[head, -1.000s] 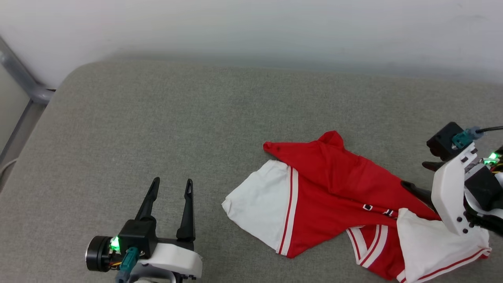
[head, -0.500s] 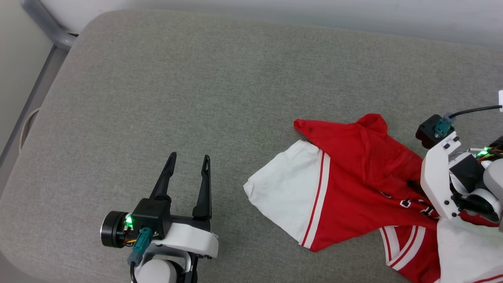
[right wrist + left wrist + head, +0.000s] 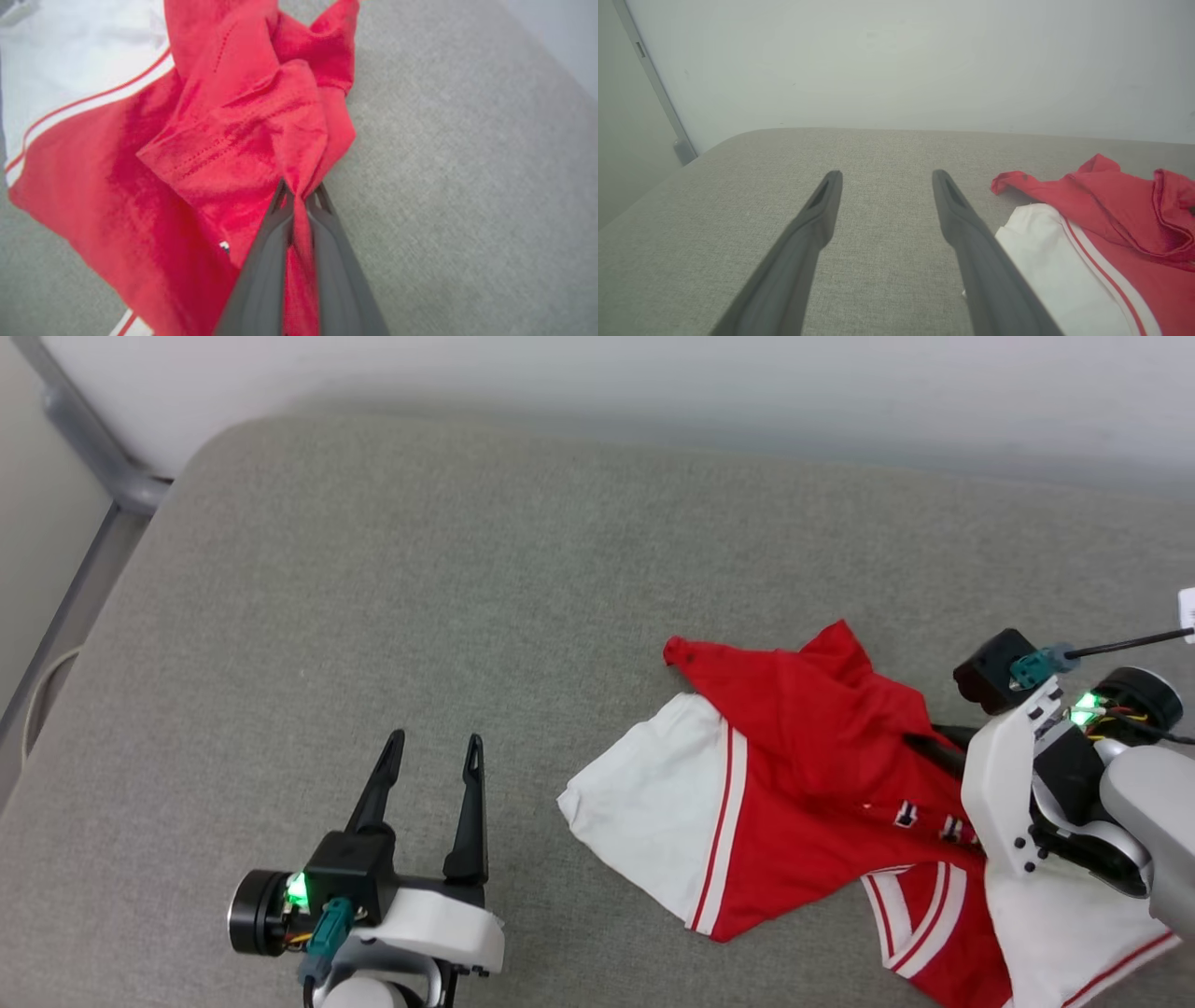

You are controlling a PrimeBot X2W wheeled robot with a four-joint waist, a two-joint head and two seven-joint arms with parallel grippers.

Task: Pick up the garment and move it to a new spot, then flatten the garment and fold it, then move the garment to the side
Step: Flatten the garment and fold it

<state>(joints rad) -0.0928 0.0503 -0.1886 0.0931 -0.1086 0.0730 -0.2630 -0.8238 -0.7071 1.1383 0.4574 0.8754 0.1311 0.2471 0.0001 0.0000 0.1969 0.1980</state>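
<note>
The garment (image 3: 803, 775), a red jersey T-shirt with white sleeves and striped trim, lies crumpled on the right of the grey cushion (image 3: 420, 579). My right gripper (image 3: 299, 196) is shut on a bunched fold of its red cloth, which is pinched between both fingers; in the head view that gripper (image 3: 924, 742) sits at the shirt's right side, its fingers mostly hidden by the wrist. My left gripper (image 3: 434, 751) rests open over bare cushion to the left of the shirt, apart from it. The left wrist view shows the garment (image 3: 1101, 224) just right of the open left gripper (image 3: 885, 179).
A pale wall (image 3: 653, 383) runs behind the cushion. A grey metal frame bar (image 3: 89, 457) slants past the cushion's rounded far left corner. Bare cushion stretches across the left and middle.
My right gripper has closed on a fold of the red cloth, which now stands bunched. The head camera shifted. The left gripper stays open in place.
</note>
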